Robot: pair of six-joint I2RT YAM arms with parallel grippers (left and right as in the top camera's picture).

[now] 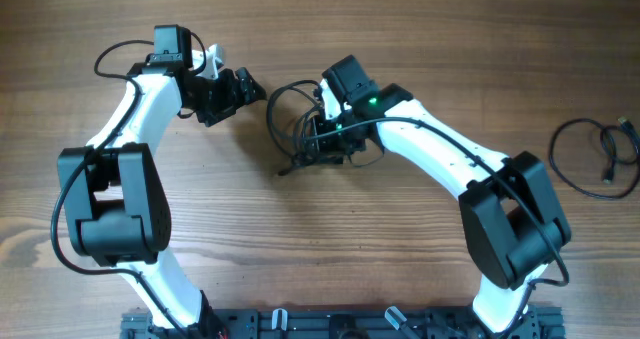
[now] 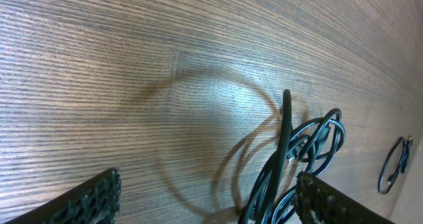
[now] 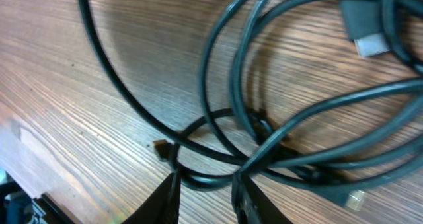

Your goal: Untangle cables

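A tangle of thin black cables [image 1: 296, 129] lies in loops at the table's middle. My right gripper [image 1: 322, 147] is low over the tangle's right side. In the right wrist view its fingers [image 3: 205, 197] are slightly apart and straddle a low loop of the cables [image 3: 264, 138]; a silver-tipped plug [image 3: 370, 45] lies at the top right. My left gripper [image 1: 250, 85] is open and empty just left of the tangle. In the left wrist view the loops [image 2: 310, 141] rise beside the right finger of its jaws [image 2: 208, 184]. Another black cable [image 1: 598, 159] lies coiled alone at the far right.
The wooden table [image 1: 300, 239] carries nothing else. The separate coil also shows small in the left wrist view [image 2: 394, 164]. The arm bases stand at the front edge [image 1: 330, 324].
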